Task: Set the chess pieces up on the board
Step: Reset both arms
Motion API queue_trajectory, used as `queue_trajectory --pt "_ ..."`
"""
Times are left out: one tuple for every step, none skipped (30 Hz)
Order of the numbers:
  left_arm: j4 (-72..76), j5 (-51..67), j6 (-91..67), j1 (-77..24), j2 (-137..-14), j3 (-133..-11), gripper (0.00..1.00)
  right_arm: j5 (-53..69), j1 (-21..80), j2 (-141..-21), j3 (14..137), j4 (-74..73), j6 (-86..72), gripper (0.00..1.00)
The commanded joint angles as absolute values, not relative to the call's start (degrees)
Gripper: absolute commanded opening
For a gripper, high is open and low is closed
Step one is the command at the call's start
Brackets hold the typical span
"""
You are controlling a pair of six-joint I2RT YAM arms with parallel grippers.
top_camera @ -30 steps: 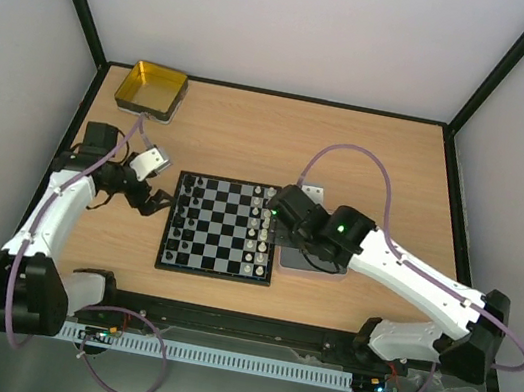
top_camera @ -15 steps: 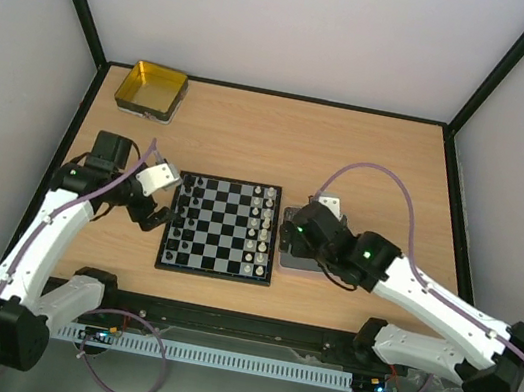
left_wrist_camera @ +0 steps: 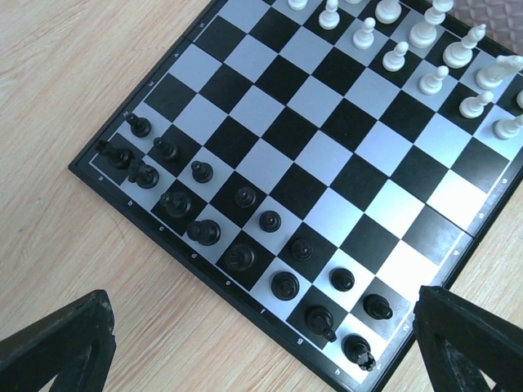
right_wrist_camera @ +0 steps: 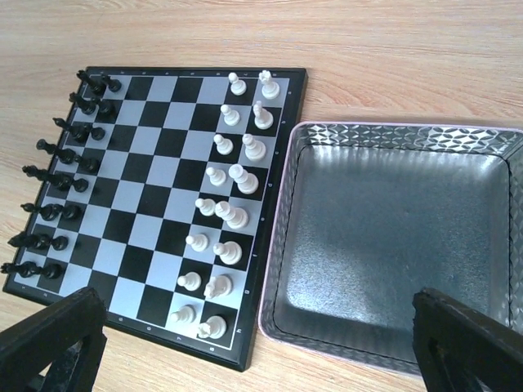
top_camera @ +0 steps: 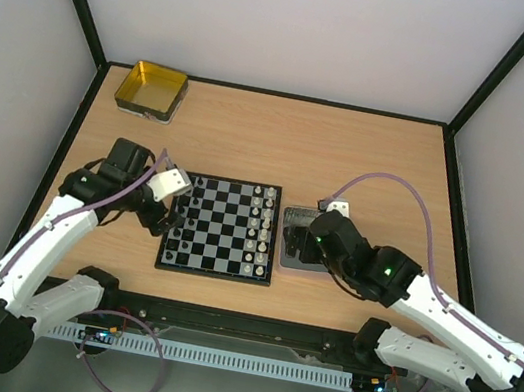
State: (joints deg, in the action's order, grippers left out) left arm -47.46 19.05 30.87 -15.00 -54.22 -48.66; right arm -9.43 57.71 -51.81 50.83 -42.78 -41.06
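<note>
Board (top_camera: 220, 230) sits mid-table (top_camera: 370, 159), between the two arms, square to the near edge. Black pieces (left_wrist_camera: 245, 197) fill the two ranks on its left side and white pieces (right_wrist_camera: 234, 216) the two on its right, one per square, all upright as far as I can tell. The middle ranks are bare. Looks like a full starting layout, so I'd call the task done or at final check. Left gripper (left_wrist_camera: 260, 327) hovers over the board's left edge with jaws wide and nothing in them, probably just clear of the black ranks to avoid knocking them. Right gripper (right_wrist_camera: 257, 327) hangs over the seam between the board and the tray (right_wrist_camera: 282, 204), also spread wide and holding nothing. No pieces show in the tray, which fits a source bin that's been used up. Tin (top_camera: 152, 88) is in the far-left corner, well apart. Pieces are tiny and closely spaced, so any re-entry risks toppling neighbours.
</note>
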Motion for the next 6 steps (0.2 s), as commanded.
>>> queue_trajectory --pt "-46.85 17.11 28.92 -15.26 -53.48 -47.92 0.99 -9.07 57.48 -52.06 50.55 -42.38 -39.12 0.99" --pt "-46.85 17.07 28.85 -15.27 -53.51 -47.9 0.99 -8.24 57.48 -52.64 50.51 -42.2 -38.65 1.0" --pt "-46.85 17.01 28.83 -15.32 -53.46 -47.91 0.99 -7.55 57.48 -53.11 50.54 -42.08 -38.36 1.0" --pt "-46.78 16.89 28.76 -15.23 -53.4 -47.91 0.99 -7.94 57.49 -53.58 50.61 -42.21 -38.52 1.0" --pt "-46.76 16.89 28.74 -15.29 -53.36 -47.82 0.99 -8.6 57.51 -53.87 50.63 -42.2 -38.87 1.0" --pt "-46.71 16.95 28.74 -15.35 -53.35 -47.81 0.99 -8.67 57.48 -54.06 50.69 -42.03 -38.77 1.0"
